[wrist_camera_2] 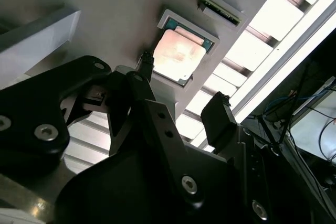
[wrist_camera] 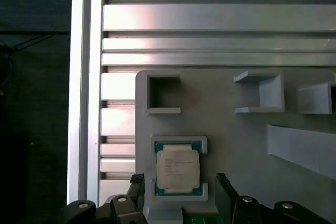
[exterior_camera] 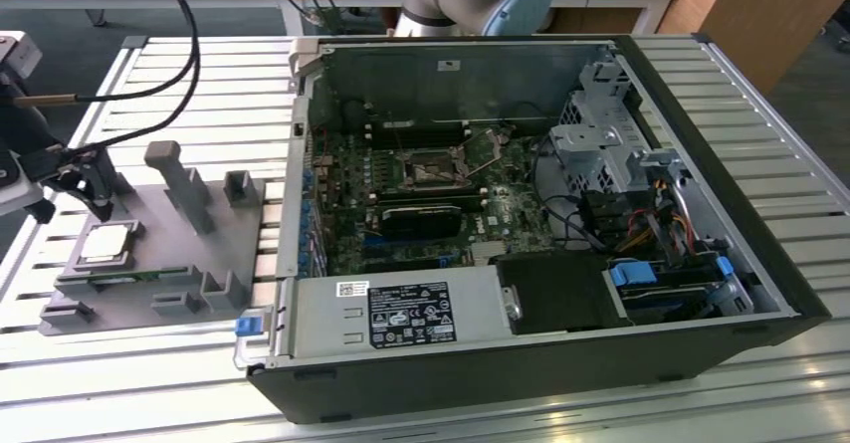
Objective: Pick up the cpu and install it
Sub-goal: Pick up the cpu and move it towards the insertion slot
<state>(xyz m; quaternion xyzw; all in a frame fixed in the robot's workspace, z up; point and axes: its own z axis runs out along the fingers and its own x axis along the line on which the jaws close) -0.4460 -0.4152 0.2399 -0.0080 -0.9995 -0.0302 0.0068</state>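
Exterior view, at its left: the black two-fingered pincer (exterior_camera: pixel 74 199) hangs just above a pale grey moulded plastic fixture plate (exterior_camera: pixel 159 256) that lies on the slatted aluminium bench (exterior_camera: pixel 133 375); the small flat square cpu (exterior_camera: pixel 106 243), silver-grey metal on top with a thin darker rim, lies flat in a shallow square recess of that plate, in the lower left of the frame, directly under the pincer; upright grey posts and small open brackets stand on the same plate beside it. In both wrist views the pincer (wrist_camera: pixel 178 182) (wrist_camera_2: pixel 181 80) is spread wide, one dark fingertip (wrist_camera: pixel 137 180) on each side of the recess, with the cpu (wrist_camera: pixel 178 169) (wrist_camera_2: pixel 178 56) between them; the fingers stand clear of the chip and hold nothing. The first wrist view also shows the fixture plate (wrist_camera: pixel 236 145) lying on the bench slats (wrist_camera: pixel 210 19). At the centre and right of the exterior view a black tower computer case (exterior_camera: pixel 531 375) lies on its side with the panel off; inside it are a green motherboard with a dark square metal-framed socket (exterior_camera: pixel 435 171) near the middle of the frame, a black rectangular heatsink block (exterior_camera: pixel 422 218) just below the socket, and a silver labelled power supply box (exterior_camera: pixel 398 314) along the case's near edge.
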